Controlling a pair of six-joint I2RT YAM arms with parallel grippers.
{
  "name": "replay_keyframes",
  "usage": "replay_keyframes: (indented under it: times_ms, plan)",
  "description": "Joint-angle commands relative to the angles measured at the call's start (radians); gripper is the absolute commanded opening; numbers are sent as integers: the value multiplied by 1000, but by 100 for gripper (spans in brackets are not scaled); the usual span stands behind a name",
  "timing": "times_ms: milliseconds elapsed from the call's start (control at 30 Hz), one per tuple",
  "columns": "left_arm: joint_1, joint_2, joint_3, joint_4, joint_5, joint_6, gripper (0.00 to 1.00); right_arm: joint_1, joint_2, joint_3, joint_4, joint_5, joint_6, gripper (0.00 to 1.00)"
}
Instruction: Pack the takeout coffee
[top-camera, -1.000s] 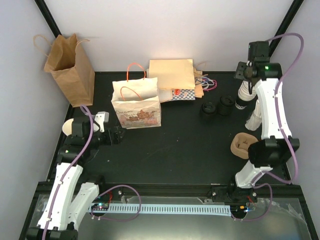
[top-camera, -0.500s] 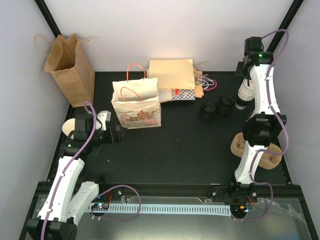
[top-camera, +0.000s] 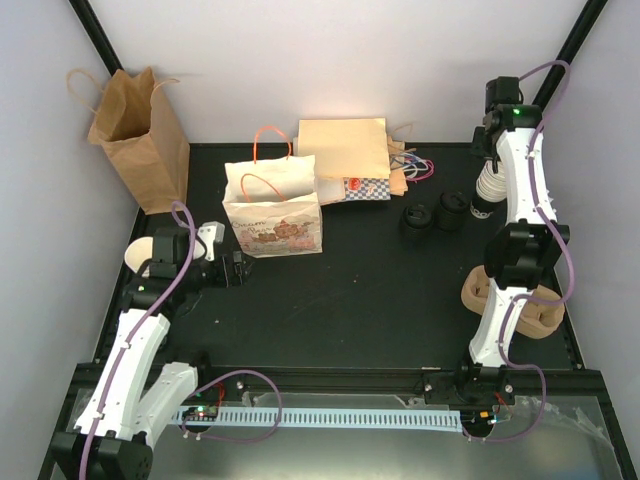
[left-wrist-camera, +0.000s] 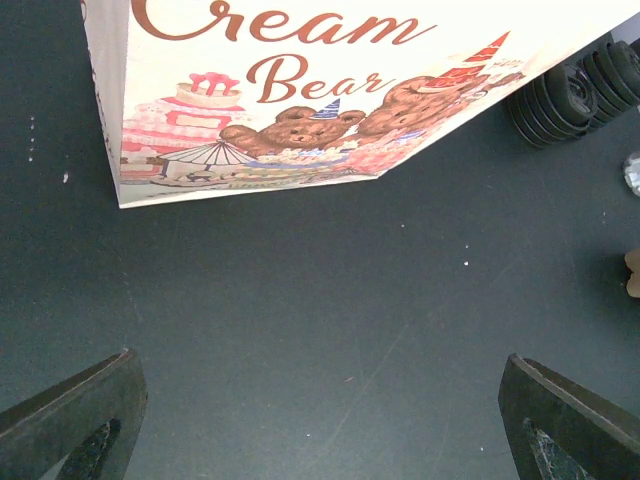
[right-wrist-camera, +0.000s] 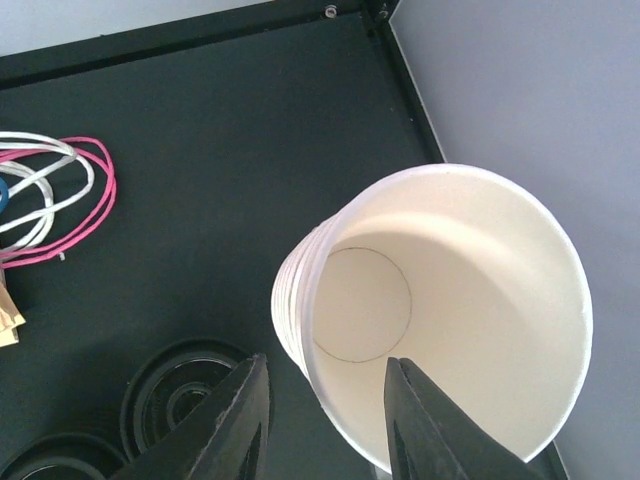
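The black table (top-camera: 380, 300) carries a tall brown paper bag (top-camera: 140, 140) at its far-left corner. A white bear-print bag (top-camera: 272, 215) stands left of centre, and a flat pile of bags (top-camera: 345, 160) lies by the far edge. A tan pulp carrier (top-camera: 472, 292) sits at the right edge, partly hidden by the right arm.

Near the far-right corner the right gripper (right-wrist-camera: 328, 362) hangs over the stacked lidless cups (right-wrist-camera: 440, 300). Its jaws are apart, one finger outside the top rim and one over the inside.

Black lid stacks (top-camera: 432, 216) lie just left of the cups.

The left gripper (left-wrist-camera: 315, 365) is spread wide over bare table beside the bear-print bag.

A cream shape shows at the left edge, behind the left arm.
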Motion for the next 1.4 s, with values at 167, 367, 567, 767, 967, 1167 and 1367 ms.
replay_keyframes:
  times_ms: [167,367,567,767,967,1167,1367]
  plan:
    - [-7,12,10,8,13,15,99,-2,47,42,20,46,-31,31]
    - [-8,15,10,8,13,15,99,-3,53,41,37,37,-42,22]
    - [-8,21,11,8,15,16,99,-3,36,37,51,19,-60,8]
    - [-8,21,11,8,17,16,99,-2,21,35,50,10,-62,1]
    - [-8,23,11,8,20,18,99,-3,-5,38,48,9,-65,1]
    - [-10,20,11,6,20,19,99,-3,-26,49,37,22,-71,1]
    - [-12,21,11,5,20,19,99,-3,-23,78,13,39,-77,2]
